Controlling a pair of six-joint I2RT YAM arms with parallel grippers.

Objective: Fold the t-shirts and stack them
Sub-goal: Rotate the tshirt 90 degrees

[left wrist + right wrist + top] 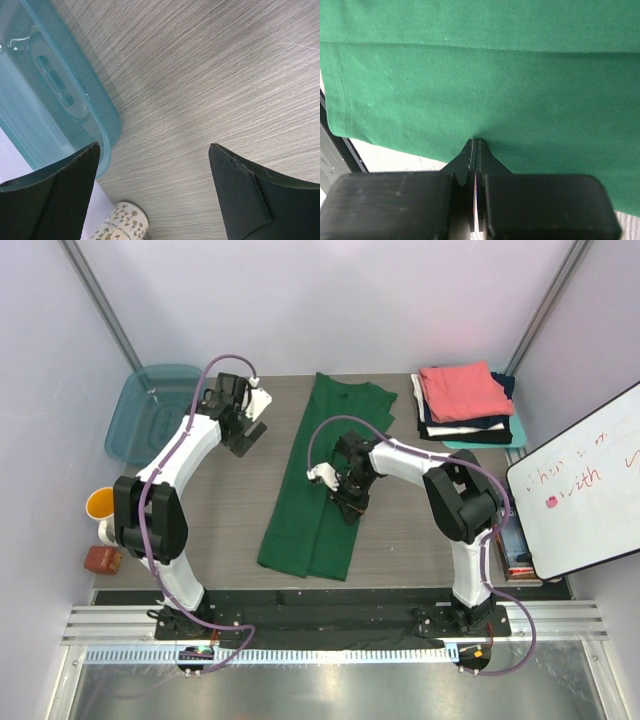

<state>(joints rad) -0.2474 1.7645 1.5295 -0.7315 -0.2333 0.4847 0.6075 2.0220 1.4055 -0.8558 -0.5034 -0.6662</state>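
Note:
A dark green t-shirt [318,445] lies on the table as a long strip folded lengthwise, running from the back centre to the front. My right gripper [349,500] is shut, its tips resting on the strip's right part, which fills the right wrist view [480,75]; there the closed tips [477,141] touch the cloth and no cloth shows between them. My left gripper [250,434] is open and empty over bare table left of the shirt, as the left wrist view [155,146] also shows. A stack of folded shirts [465,400], coral-pink on top, sits at the back right.
A translucent teal tub [150,415] stands at the back left, and its rim shows in the left wrist view [100,105]. An orange cup [100,505], a flowered paper cup [125,222] and a brown object [102,558] sit at the table's left edge. A whiteboard [580,480] leans at the right.

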